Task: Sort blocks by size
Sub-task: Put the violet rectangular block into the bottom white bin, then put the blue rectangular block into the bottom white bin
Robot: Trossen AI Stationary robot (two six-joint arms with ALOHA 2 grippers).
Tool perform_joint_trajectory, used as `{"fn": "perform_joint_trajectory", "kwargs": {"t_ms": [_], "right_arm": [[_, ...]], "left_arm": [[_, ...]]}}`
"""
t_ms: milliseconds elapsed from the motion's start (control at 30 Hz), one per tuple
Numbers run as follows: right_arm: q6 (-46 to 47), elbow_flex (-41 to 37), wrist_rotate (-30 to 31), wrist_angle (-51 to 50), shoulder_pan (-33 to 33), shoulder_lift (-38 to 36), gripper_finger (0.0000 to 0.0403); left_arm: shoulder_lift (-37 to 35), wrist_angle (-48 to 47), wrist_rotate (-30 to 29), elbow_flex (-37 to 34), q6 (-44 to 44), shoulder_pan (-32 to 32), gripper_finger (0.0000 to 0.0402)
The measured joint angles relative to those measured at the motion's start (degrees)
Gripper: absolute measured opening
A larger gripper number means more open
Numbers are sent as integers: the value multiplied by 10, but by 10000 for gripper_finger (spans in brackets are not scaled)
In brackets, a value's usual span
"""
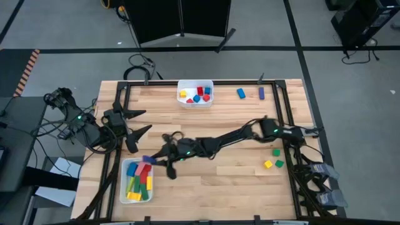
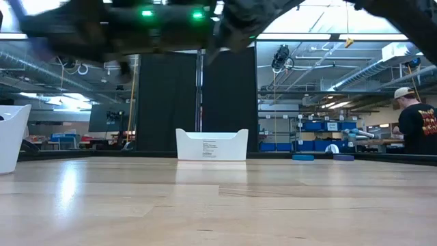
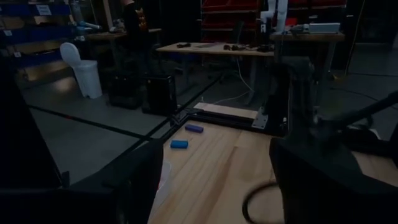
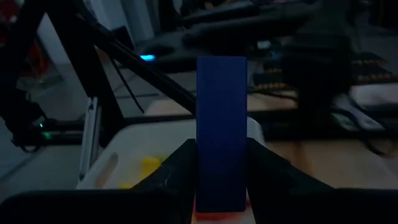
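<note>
Wood surface first: it carries two white trays and a scatter of blocks, with both dark arms reaching over it. The right arm stretches right across from its own side, and its right pincer hangs just beside the near tray, at that tray's upper corner. The wrist view shows the jaws closed on a long dark-blue bar, held upright between the two fingers with most of its length standing clear above them. Below the pincer sits the tray's load of longer pieces in red, yellow, green and blue. The far tray, well away from this pincer, holds small red, blue and yellow cubes.

The left pincer waits close by, a little above the right one in the overhead view, its fingers spread and holding nothing.

Loose pieces remain well off: a light-blue block and a purple one beyond the far tray, and two green cubes and a yellow one back near the right arm's base.

My worry is the drop. The bar is pinched only at its lower end, so it could tip as the jaws part and strike the tray wall or land on the wood outside. The pile is already crowded, so it might also bounce off a block. The two arms are close enough to brush each other.
</note>
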Motion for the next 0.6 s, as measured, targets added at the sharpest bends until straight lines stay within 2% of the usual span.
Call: {"fn": "perform_joint_trajectory", "kwargs": {"t_ms": [233, 367, 433, 533, 600], "right_arm": [[4, 215, -16, -49, 20, 140, 115], [22, 309, -27, -77, 26, 211, 116], [27, 335, -29, -87, 26, 229, 146], [24, 319, -36, -76, 23, 218, 233], [13, 306, -32, -80, 18, 203, 277]], "left_arm": [[0, 9, 11, 0, -4, 0, 298], [1, 10, 21, 0, -10, 0, 298], [1, 10, 22, 0, -16, 0, 298], [3, 10, 31, 0, -17, 0, 298], [6, 10, 34, 0, -18, 0, 298]]}}
